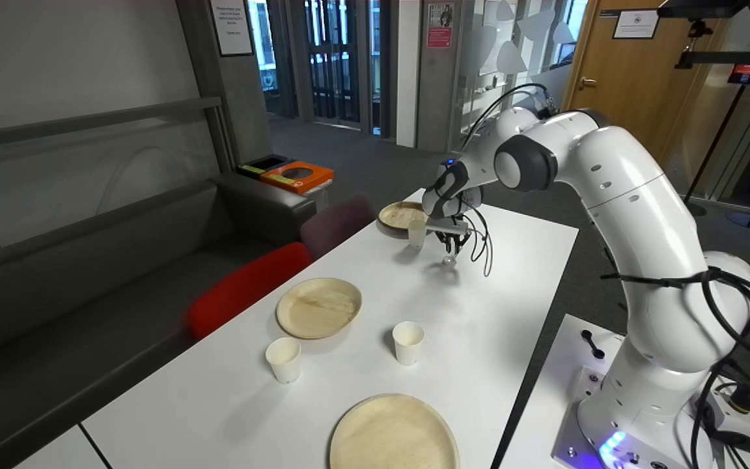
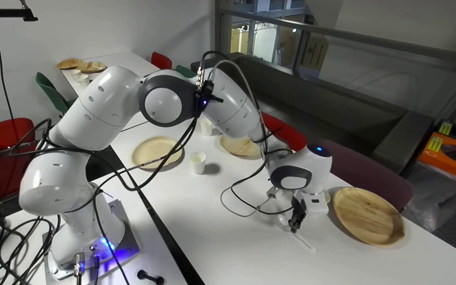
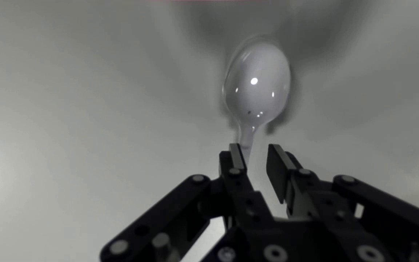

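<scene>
A clear plastic spoon [image 3: 258,80] lies on the white table, its bowl ahead of my gripper [image 3: 255,149] in the wrist view. The jaws stand a little apart, with a visible gap. The spoon's neck runs down beside the left finger [image 3: 236,156], which hides part of the handle; whether they touch I cannot tell. In an exterior view the spoon's handle [image 2: 306,242] sticks out past my gripper [image 2: 296,223], low over the table. The bowl shows as a small shiny spot under the fingers in an exterior view. Close beside the gripper stands a white paper cup [image 1: 416,234].
A wooden plate [image 2: 368,215] lies beyond the gripper, near that cup. Elsewhere on the table are two more plates [image 1: 319,308], [image 1: 394,435] and two white cups [image 1: 284,359], [image 1: 408,342]. A red chair [image 1: 248,286] and a sofa line the far side. Loose cables [image 2: 244,198] hang beside the wrist.
</scene>
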Controlling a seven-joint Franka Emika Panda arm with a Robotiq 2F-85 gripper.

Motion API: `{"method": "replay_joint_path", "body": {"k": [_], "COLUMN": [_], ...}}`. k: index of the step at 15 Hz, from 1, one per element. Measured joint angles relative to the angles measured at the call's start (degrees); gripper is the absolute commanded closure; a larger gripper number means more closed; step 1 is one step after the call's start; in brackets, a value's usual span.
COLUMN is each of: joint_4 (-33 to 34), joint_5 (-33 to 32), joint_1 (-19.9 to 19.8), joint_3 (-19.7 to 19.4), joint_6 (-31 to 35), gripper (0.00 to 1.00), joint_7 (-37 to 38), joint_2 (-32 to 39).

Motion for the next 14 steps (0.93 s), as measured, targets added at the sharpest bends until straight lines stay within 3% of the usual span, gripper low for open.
{"method": "replay_joint_path", "body": {"k": [1, 2, 3, 5, 8, 11, 14], "joint_4": [-1.1, -1.9, -2.8, -4.0, -5.2, -5.4, -5.5], "joint_5": [0.0, 0.0, 0.0, 0.0, 0.0, 0.0, 0.0], "joint_1": [0.0, 0.0, 0.0, 0.0, 0.0, 0.1, 0.4], "joint_3": [-0.1, -0.1, -0.2, -0.3, -0.3, -0.3, -0.3], "joint_6": [1.1, 1.8, 2.4, 2.8, 2.9, 2.9, 2.9], "gripper": [0.87, 0.92, 0.67, 0.63, 0.46, 0.45, 0.51], "joint_7": [-0.4, -0.8, -1.1, -1.4, -1.4, -1.4, -1.4], "joint_2": [-0.8, -1.4, -2.1, -3.0, -4.0, -4.0, -4.0]}}
